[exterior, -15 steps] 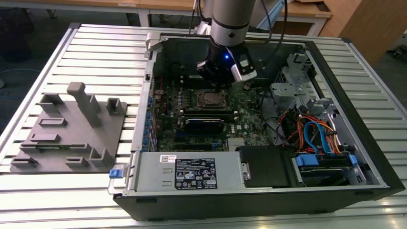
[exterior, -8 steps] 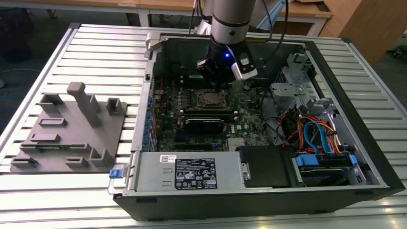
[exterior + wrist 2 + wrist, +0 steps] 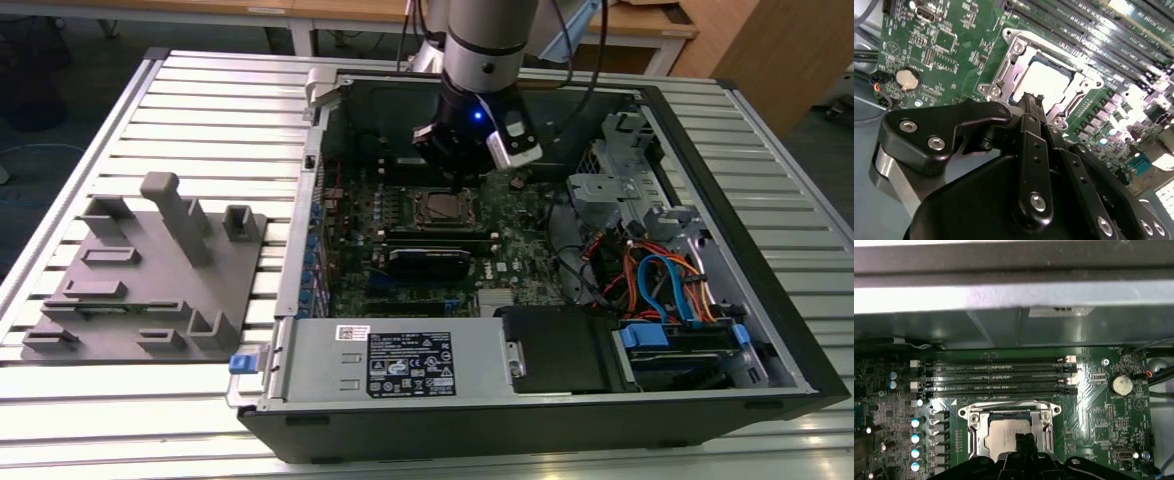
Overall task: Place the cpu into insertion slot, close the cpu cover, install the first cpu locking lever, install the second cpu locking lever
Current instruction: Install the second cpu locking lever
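The cpu (image 3: 1044, 80) (image 3: 1003, 432), a flat square with a pale grey metal top, lies in the insertion slot (image 3: 439, 207) on the green board. The silvery cpu cover (image 3: 1002, 75) (image 3: 974, 436) lies flat around it, and the chip shows through its window. My gripper (image 3: 1033, 100) (image 3: 1024, 439) (image 3: 462, 172) hangs just over one edge of the socket. Its black fingers are shut together with nothing between them. The gripper body hides that edge of the socket in both wrist views.
Long memory slots (image 3: 994, 374) run beside the socket, and a coin cell (image 3: 1121, 385) sits off to one side. In the exterior view, the open case holds a grey power-supply box (image 3: 400, 362), a black card (image 3: 427, 263) and coloured cables (image 3: 657, 282). A grey fixture (image 3: 147, 270) stands at the exterior view's left.
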